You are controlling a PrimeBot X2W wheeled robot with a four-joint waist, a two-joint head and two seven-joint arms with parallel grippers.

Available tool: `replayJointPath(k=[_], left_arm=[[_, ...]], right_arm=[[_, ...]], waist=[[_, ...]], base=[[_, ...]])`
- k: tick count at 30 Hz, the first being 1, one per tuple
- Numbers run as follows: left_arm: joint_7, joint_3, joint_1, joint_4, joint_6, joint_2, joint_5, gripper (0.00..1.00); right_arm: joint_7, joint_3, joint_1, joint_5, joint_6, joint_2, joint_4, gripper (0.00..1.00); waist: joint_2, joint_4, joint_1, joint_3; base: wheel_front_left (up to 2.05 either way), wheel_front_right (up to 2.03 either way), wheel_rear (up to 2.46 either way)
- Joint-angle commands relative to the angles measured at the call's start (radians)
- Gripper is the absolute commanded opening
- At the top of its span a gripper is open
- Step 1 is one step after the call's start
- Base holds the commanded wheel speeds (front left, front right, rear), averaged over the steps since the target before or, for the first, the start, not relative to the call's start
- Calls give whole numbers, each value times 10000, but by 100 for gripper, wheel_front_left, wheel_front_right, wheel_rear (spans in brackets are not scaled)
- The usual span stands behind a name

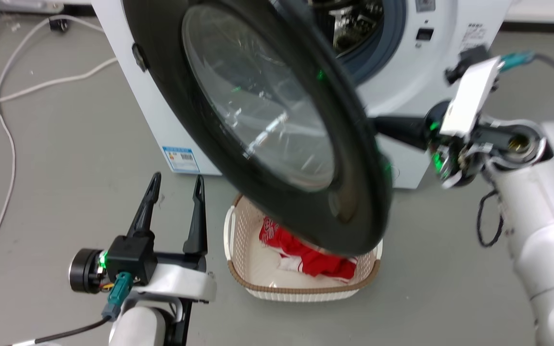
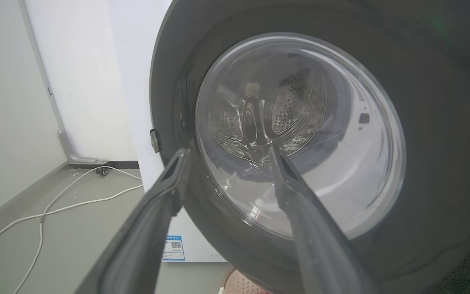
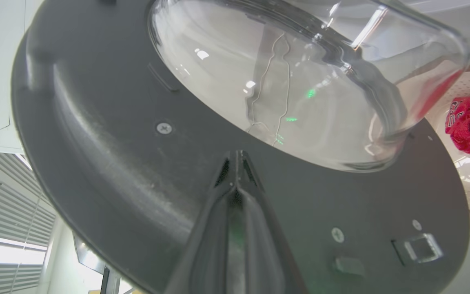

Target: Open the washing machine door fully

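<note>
Now: the door (image 1: 354, 158) stands partway open, swung out from the machine (image 1: 392, 96) on a hinge at the robot's left, hanging over a basket (image 1: 301, 290) of red cloth (image 1: 315, 254) on the floor. The right tool (image 3: 235, 157) is clenched on nothing, its fingers pressed into one blunt point at the door's inner face, just below the glass bowl. Likely set to push, not grip; contact unclear. The left tool (image 1: 176, 185) is released, fingers spread, before the outer face and apart from it. More swing needed for fully open.
</note>
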Motion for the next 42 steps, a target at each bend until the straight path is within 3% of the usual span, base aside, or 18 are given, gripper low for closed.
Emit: replayJointPath(k=[1,12,20,29,33,42], left_arm=[[-28,40,137,31,-45,-7,-44,100],[-28,90,713,249,-215,-7,-3,100],[-26,49,807,343,-221,-7,-183,100],[-26,12,792,302,-128,-5,-345,100],[-26,12,800,236,-99,-7,-362,100],[-26,232,912,81,-46,-7,-493,100]], right_arm=[[105,65,288,42,0,137,-140,0],[234,496,2163,695,-1,976,-1469,0],[-47,1439,2855,1533,0,1117,-2410,0],[-1185,2822,3042,2407,0,1092,-3179,0],[-2237,2784,3180,2251,-1,1073,-3340,0],[-6578,1562,4151,729,-1,769,-3437,0]], waist=[[0,-17,1,-282],[0,50,1,-952],[0,152,1,-1059],[0,163,1,-971],[0,139,1,-926],[0,-140,1,-844]], base=[[0,0,0],[0,0,0],[0,0,0],[0,0,0],[0,0,0],[0,0,0]])
